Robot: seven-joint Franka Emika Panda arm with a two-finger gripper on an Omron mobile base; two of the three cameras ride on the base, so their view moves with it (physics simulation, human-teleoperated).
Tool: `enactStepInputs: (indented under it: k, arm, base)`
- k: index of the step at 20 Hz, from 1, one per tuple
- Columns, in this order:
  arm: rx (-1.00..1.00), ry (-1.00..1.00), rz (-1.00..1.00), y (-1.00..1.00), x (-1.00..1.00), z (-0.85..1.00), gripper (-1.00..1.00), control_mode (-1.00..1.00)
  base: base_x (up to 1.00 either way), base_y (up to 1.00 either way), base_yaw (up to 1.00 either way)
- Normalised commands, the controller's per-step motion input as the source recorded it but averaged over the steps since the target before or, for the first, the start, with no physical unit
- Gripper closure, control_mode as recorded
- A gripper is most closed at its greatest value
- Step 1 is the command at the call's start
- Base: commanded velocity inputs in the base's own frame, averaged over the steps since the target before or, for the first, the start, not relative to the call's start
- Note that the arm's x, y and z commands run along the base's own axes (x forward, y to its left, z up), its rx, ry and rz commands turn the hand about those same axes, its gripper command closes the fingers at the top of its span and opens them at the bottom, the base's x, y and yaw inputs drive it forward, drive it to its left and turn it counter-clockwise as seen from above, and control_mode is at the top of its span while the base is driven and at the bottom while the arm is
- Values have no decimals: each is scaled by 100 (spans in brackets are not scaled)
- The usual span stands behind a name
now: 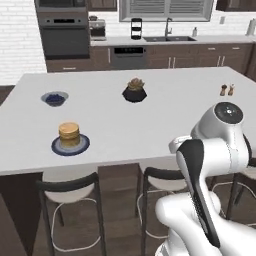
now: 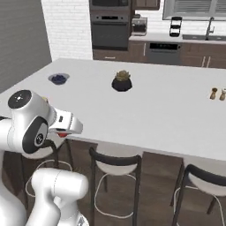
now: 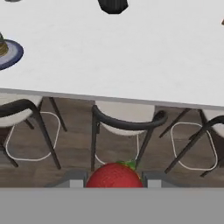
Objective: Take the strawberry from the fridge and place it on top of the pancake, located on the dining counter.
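The strawberry (image 3: 114,176) is cut off below; the pancake (image 3: 2,47) by the left edge.

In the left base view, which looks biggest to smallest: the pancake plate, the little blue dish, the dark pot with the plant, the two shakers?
1. Pancake plate
2. Blue dish and dark pot: too alike to rank
3. Shakers, farther back

this was a home kitchen. a built-in wall oven (image 1: 64,34) sat in a white brick wall (image 1: 17,35), beside dark brown cabinets (image 1: 200,55) with a dishwasher (image 1: 128,56), a sink with faucet (image 1: 168,31) under a window (image 1: 167,9). a large pale dining counter (image 1: 150,120) with bar stools (image 2: 115,170) held a pancake (image 1: 69,134) on a plate and salt and pepper shakers (image 1: 227,90).
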Motion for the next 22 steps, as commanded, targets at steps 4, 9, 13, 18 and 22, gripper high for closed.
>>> enactStepInputs:
  k: [4, 9, 13, 18, 22]
  arm:
    - [0, 0, 0, 0, 0, 0, 100, 100]
    - [0, 0, 0, 0, 0, 0, 100, 100]
    - [0, 0, 0, 0, 0, 0, 100, 100]
    - [0, 0, 0, 0, 0, 0, 100, 100]
    - [0, 0, 0, 0, 0, 0, 100, 100]
  base:
    - [52, 100, 0]
    - [1, 100, -8]
    - [20, 100, -14]
    - [46, 78, -19]
    - [54, 27, -17]
